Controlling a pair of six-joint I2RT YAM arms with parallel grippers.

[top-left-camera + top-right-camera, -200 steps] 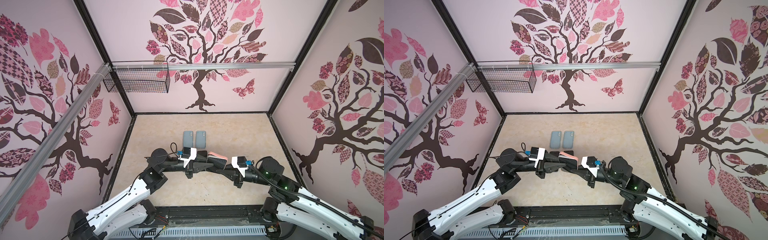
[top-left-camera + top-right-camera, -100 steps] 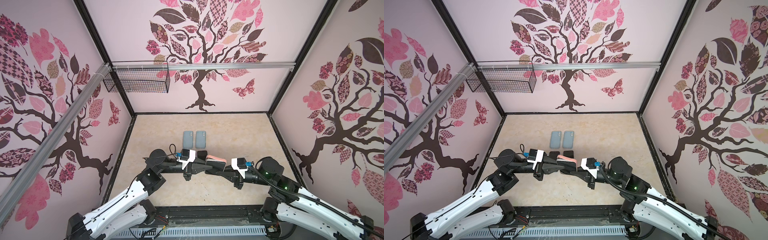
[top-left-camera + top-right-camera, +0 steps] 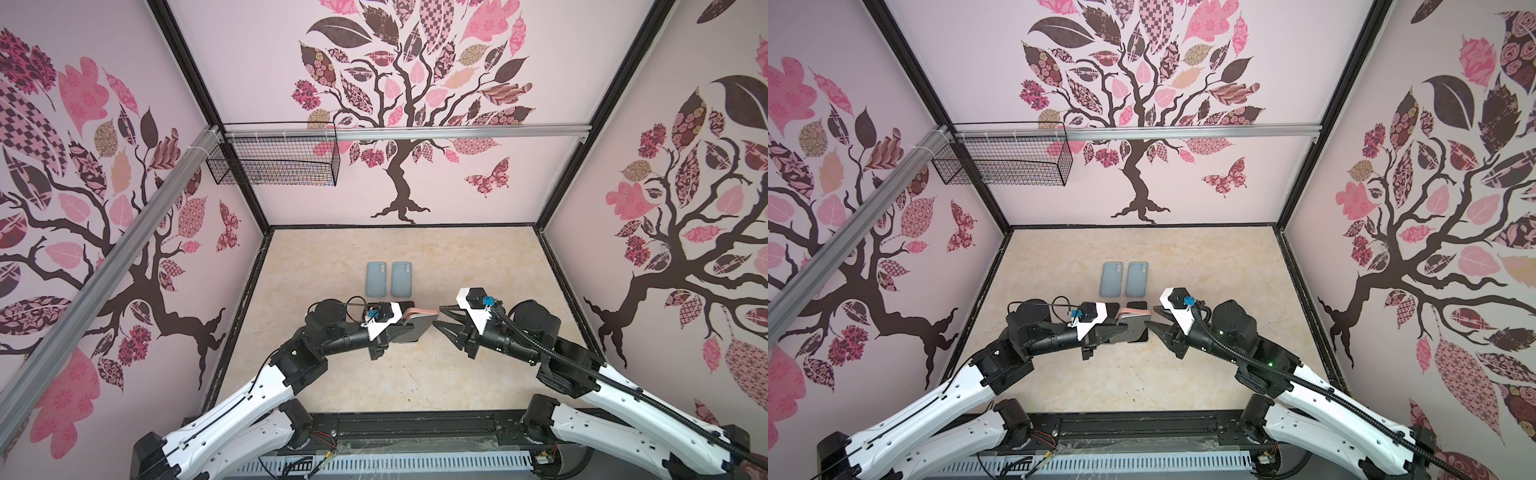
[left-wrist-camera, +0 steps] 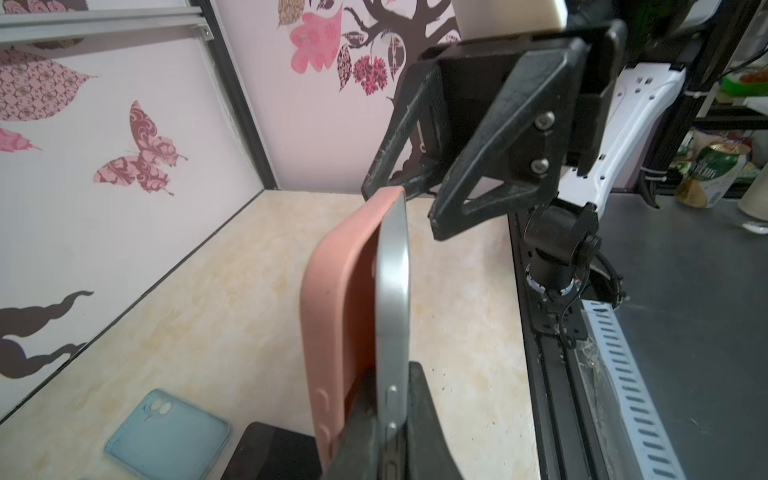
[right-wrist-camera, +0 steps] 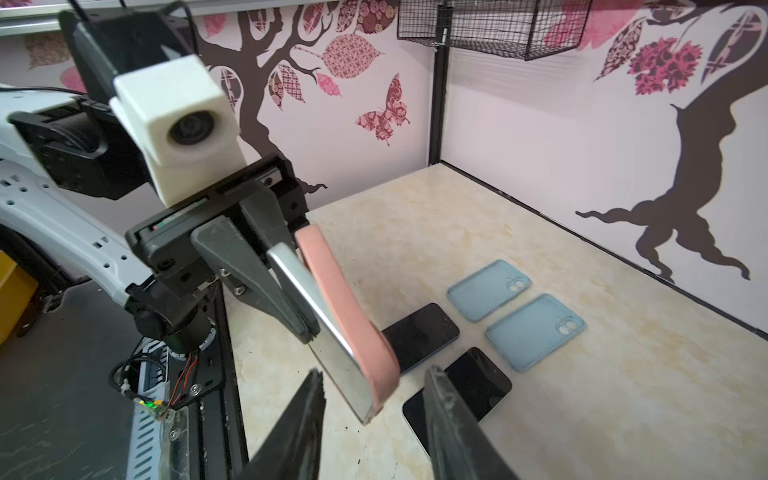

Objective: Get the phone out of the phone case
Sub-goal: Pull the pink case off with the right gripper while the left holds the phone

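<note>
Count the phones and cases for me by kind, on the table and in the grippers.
Phones: 3 (two dark phones flat on the table, one silver phone in the left gripper)
Cases: 3 (two blue cases on the table, one pink case half off the silver phone)
Total: 6

**Nothing legible on show**

Sweeping every view now, and no word, brand or number reads clearly. The green packet [image 4: 706,174] just off the table's [image 4: 228,311] edge does carry lettering, but it's too blurred to make out.
</note>
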